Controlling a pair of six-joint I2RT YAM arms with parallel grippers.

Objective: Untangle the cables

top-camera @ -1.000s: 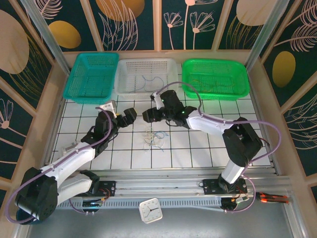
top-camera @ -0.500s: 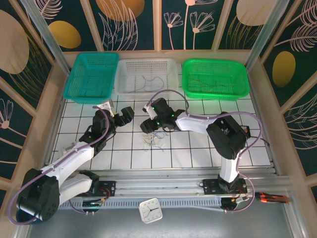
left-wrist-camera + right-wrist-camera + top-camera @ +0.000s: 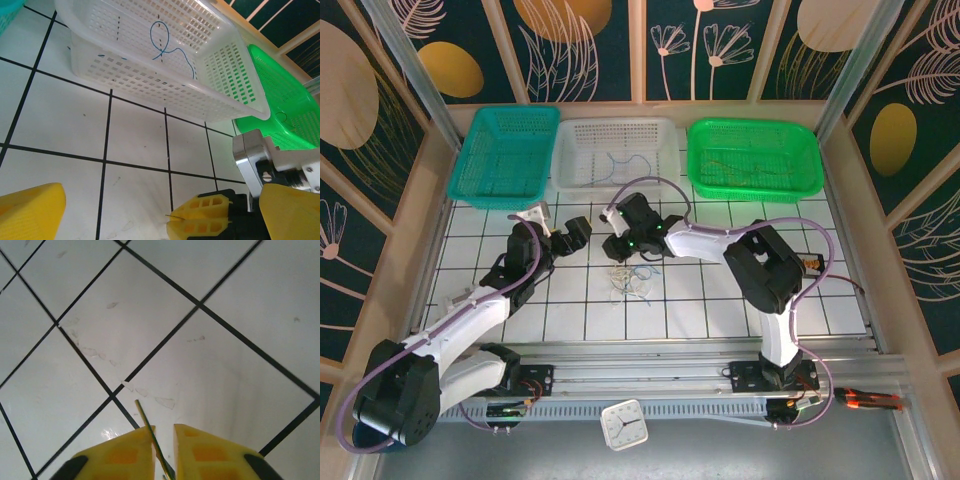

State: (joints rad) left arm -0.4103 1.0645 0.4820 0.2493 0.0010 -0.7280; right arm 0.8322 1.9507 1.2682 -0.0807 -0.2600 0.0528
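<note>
The cables (image 3: 632, 282) lie as a small knot of blue, yellowish and whitish wire on the white tiles mid-table. My right gripper (image 3: 616, 246) hovers just up-left of the knot, closing on a thin yellowish cable (image 3: 146, 422) whose end pokes out past its yellow fingertips (image 3: 130, 447). That same tip (image 3: 174, 216) sticks out of the right gripper's fingers (image 3: 205, 220) in the left wrist view. My left gripper (image 3: 577, 231) is open, close to the left of the right one, its yellow fingers (image 3: 30, 210) spread wide with nothing held.
Three baskets line the back: teal (image 3: 505, 155), white (image 3: 582, 165) holding a loose blue wire (image 3: 165, 45), and green (image 3: 755, 158) with thin wires inside. Lilac arm cables loop above the right arm. A small clock (image 3: 623, 424) sits at the near edge.
The right gripper has swung left and down toward the knot and the left gripper, its arm folding in. The left gripper has barely moved. The knot stays put.
</note>
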